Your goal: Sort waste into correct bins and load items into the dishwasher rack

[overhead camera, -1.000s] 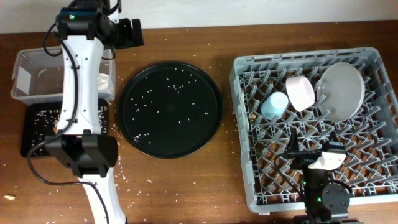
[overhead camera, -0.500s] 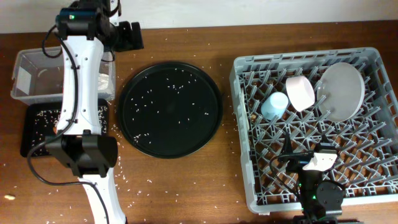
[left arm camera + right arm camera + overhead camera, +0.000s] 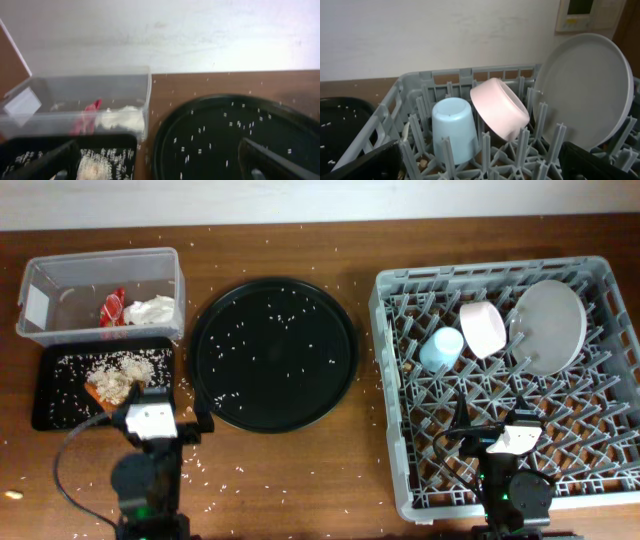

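The clear tub holds the red-and-white wrapper and white napkin; both also show in the left wrist view, wrapper, napkin. The shallow black tray holds pale rice scraps and an orange-brown lump. The grey rack holds the plate, pink bowl and blue cup. My left gripper is open and empty at the near edge by the black tray. My right gripper is open and empty over the rack's near part.
A large round black tray strewn with rice grains lies between the bins and the rack. Loose grains are scattered on the wooden table. A pale wall runs along the far side.
My left arm has pulled back from over the clear tub at the far left to the near edge, uncovering the tub and black tray. The right arm has not moved.
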`<state>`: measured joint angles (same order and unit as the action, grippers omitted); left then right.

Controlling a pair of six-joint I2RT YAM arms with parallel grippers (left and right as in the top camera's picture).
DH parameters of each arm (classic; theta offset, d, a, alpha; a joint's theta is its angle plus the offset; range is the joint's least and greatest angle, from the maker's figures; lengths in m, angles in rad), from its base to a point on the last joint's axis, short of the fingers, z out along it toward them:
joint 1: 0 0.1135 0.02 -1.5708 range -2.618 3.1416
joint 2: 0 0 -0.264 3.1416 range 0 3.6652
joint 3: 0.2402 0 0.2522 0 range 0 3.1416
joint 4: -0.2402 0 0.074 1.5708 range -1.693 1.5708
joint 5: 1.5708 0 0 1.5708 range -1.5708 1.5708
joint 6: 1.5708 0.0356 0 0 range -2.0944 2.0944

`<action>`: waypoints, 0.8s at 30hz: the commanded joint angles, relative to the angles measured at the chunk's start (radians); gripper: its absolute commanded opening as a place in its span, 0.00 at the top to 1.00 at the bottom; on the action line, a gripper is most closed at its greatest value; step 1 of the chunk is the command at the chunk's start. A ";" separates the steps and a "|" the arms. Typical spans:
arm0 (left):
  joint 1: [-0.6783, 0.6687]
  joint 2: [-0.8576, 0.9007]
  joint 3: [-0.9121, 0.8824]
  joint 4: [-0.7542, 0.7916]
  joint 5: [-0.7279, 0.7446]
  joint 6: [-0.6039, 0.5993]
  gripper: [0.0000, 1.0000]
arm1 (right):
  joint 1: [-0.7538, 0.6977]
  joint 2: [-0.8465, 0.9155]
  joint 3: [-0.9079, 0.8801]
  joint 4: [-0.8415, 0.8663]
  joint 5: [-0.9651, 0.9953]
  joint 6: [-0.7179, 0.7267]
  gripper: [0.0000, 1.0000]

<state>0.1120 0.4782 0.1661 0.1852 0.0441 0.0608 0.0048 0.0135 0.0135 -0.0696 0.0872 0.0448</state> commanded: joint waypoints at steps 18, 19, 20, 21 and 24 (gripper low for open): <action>0.009 -0.470 -0.157 -0.268 -0.063 0.042 0.01 | -0.006 -0.008 -0.008 -0.003 -0.001 0.001 0.02; 0.009 -0.470 -0.157 -0.268 -0.063 0.042 0.01 | -0.006 -0.008 -0.008 -0.003 -0.002 0.001 0.02; 0.009 -0.470 -0.157 -0.268 -0.063 0.042 0.01 | -0.006 -0.008 -0.008 -0.003 -0.002 0.001 0.02; 0.009 -0.470 -0.157 -0.268 -0.063 0.042 0.01 | -0.006 -0.008 -0.008 -0.003 -0.002 0.001 0.02; 0.009 -0.470 -0.157 -0.268 -0.063 0.042 0.01 | -0.006 -0.008 -0.008 -0.003 -0.001 0.001 0.02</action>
<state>0.1146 0.0147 0.0109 -0.0757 -0.0128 0.0868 0.0051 0.0120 0.0135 -0.0692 0.0872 0.0448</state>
